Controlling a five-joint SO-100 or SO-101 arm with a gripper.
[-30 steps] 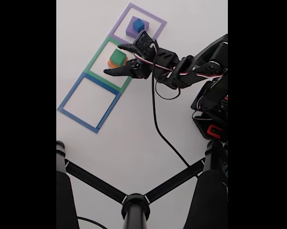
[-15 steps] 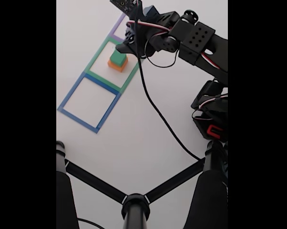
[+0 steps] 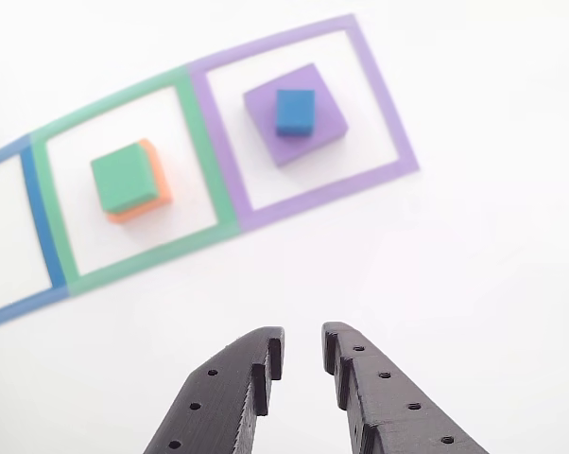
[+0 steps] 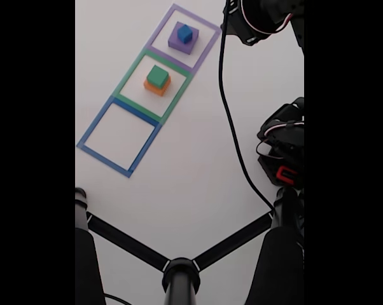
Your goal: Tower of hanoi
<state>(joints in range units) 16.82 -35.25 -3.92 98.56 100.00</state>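
I'm seeing three tape squares lying in a row on the white table point(image 4: 179, 184): purple outline point(image 4: 207, 27), green outline point(image 4: 131, 77), blue outline point(image 4: 102, 155).

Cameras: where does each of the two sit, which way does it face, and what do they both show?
Other view: rides behind the gripper, looking down past its slightly parted fingers at the table; the blue block sits on the purple block, the green block on the orange block.
Fixed view: high above, facing down; arm at the top right, a black stand below.
Shared: both stacks and the tape squares.
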